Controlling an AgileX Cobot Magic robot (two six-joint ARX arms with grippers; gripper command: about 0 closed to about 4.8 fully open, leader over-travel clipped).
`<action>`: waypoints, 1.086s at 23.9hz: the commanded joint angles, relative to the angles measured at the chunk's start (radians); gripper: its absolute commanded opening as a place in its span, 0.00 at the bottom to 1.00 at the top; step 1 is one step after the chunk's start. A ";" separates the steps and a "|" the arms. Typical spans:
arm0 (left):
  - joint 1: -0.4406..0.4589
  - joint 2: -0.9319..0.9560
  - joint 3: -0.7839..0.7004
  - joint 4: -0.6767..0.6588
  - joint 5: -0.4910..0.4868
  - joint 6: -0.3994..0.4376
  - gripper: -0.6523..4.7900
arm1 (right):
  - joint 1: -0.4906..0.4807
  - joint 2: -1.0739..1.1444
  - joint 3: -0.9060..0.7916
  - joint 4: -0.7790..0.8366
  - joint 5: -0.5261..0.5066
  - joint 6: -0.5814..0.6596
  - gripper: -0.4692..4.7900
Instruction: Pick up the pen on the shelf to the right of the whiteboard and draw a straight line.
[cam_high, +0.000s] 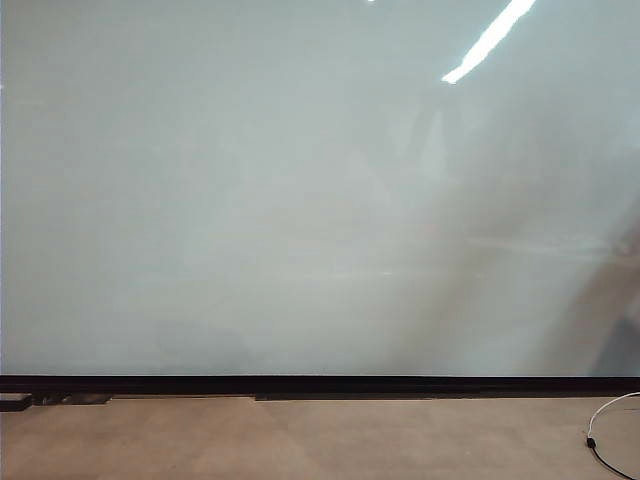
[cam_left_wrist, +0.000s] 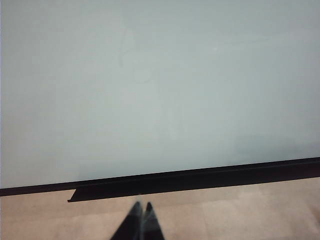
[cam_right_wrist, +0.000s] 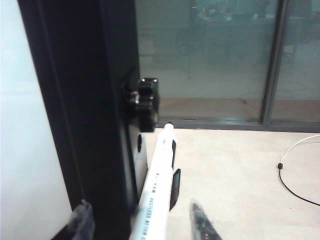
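The whiteboard (cam_high: 300, 200) fills nearly the whole exterior view, a glossy pale grey-white surface with a bright light reflection near its upper right and no marker stroke visible on it. A black strip (cam_high: 320, 384) runs along its bottom edge, and below it lies the tan floor (cam_high: 300, 440). A white cable (cam_high: 605, 430) curls on the floor at the far right. Neither arm shows in this view.

In the left wrist view, the left pincer (cam_left_wrist: 141, 215) hangs low in front of the board, above the floor, its two dark fingertips pressed together with no gap and nothing between them. It is well apart from the board's black strip (cam_left_wrist: 200, 177).

The right wrist view looks along the right edge of the board, where a black frame post (cam_right_wrist: 85, 100) stands with a black knob (cam_right_wrist: 145, 102) on its side. The pen (cam_right_wrist: 156, 185), a slim white marker with small dark print along its barrel and a black clip, lies beside this post, on the right of the whiteboard. The right pincer (cam_right_wrist: 142, 222) straddles the near end of the pen: one finger (cam_right_wrist: 82, 222) sits on the post side, the other finger (cam_right_wrist: 202, 222) on the floor side, with a clear gap left on either side of the barrel. The jaws stand partly open and neither visibly touches the pen. Glass panels and another stretch of white cable (cam_right_wrist: 295, 170) lie beyond.
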 joint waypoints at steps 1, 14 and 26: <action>0.000 0.000 0.003 0.013 0.000 0.001 0.11 | 0.000 -0.003 0.003 0.016 0.000 -0.002 0.58; 0.000 0.000 0.003 0.013 0.000 0.001 0.11 | -0.002 -0.002 -0.009 0.015 0.000 -0.002 0.58; 0.000 0.000 0.003 0.013 0.000 0.001 0.11 | -0.009 -0.003 -0.017 0.016 -0.026 -0.002 0.46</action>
